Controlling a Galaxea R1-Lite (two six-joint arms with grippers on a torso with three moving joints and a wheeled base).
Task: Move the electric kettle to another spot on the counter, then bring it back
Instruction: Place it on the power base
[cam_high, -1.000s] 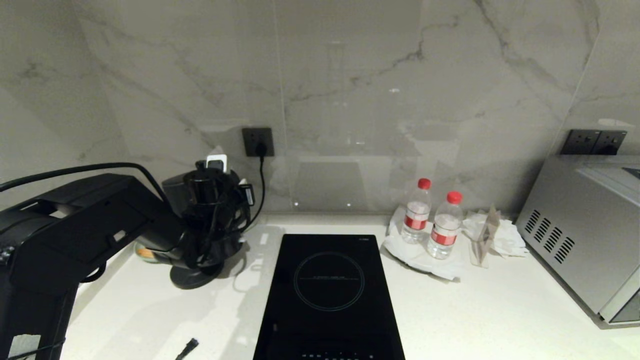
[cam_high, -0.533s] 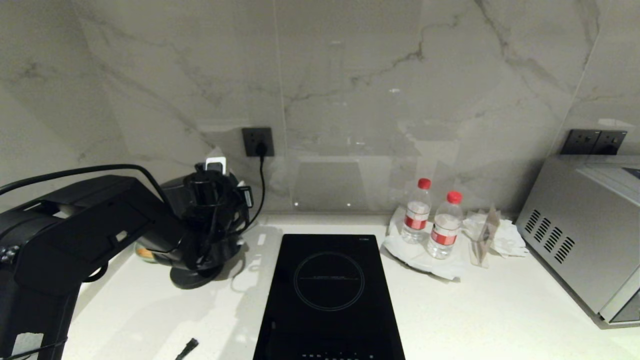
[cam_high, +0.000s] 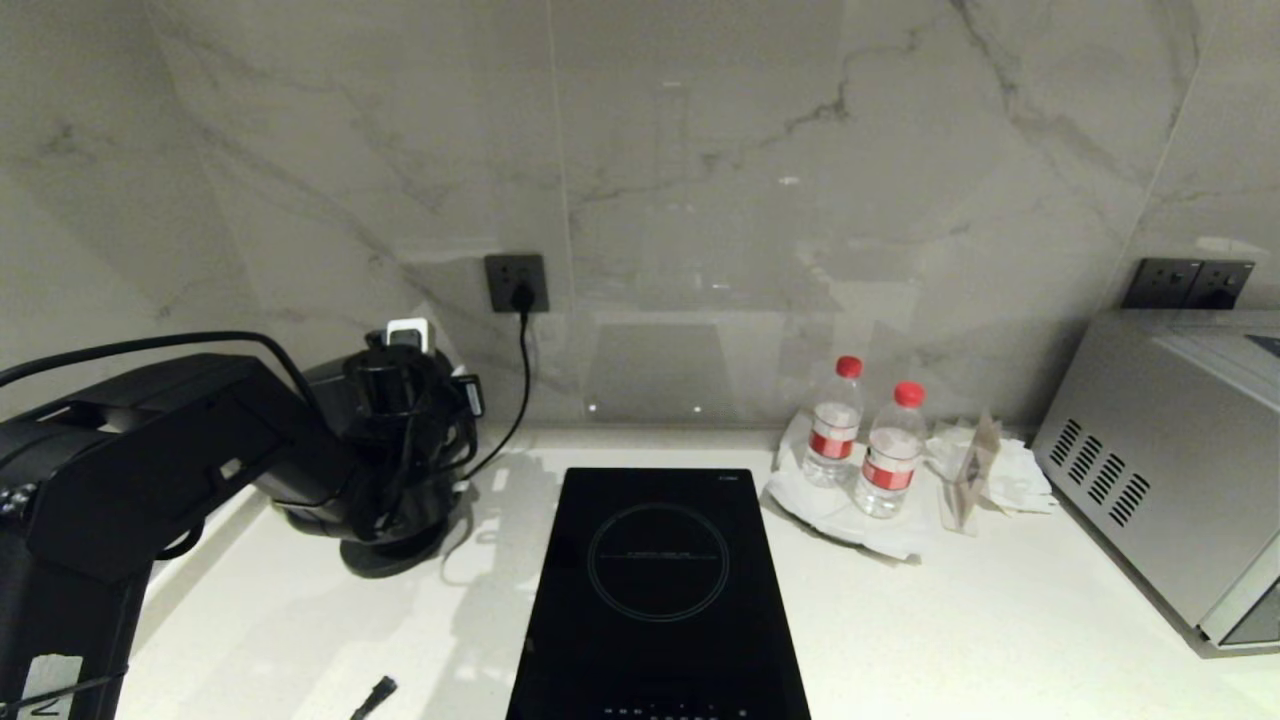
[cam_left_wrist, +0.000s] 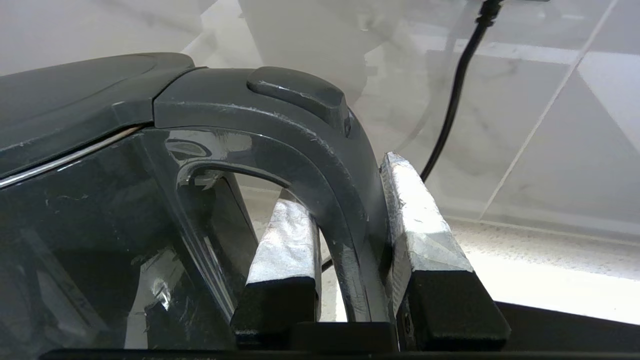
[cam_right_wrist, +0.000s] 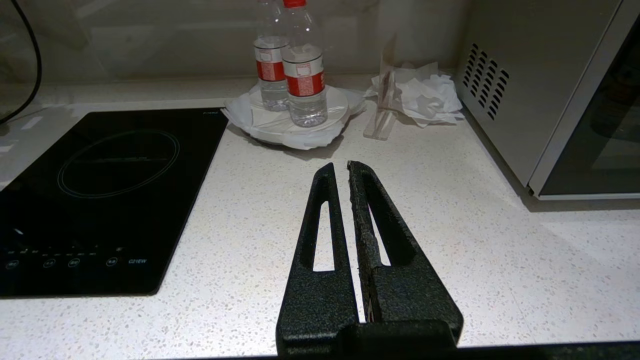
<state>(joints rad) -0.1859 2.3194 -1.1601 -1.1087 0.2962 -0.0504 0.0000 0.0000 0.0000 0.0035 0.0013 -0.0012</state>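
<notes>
With the left gripper (cam_left_wrist: 345, 220) clenched on the handle (cam_left_wrist: 320, 165) of the kettle (cam_high: 335, 385), held above the base (cam_high: 385, 550) left of the hob (cam_high: 655, 590), keep it upright and clear of the cord (cam_high: 515, 380); the right gripper (cam_right_wrist: 340, 172) rests closed, empty.

Boxy matte-black left arm (cam_high: 150, 460) trailing a black cable; silver-taped fingers (cam_left_wrist: 285, 240) on its tool.

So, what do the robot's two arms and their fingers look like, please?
The left arm is bulky, matte black and boxy, with a black cable looping over it. The left gripper has black wedge-shaped fingers wrapped in silvery-grey tape. The right gripper has bare, rough-textured black fingers, tapered, each with a long slot cut through.
</notes>
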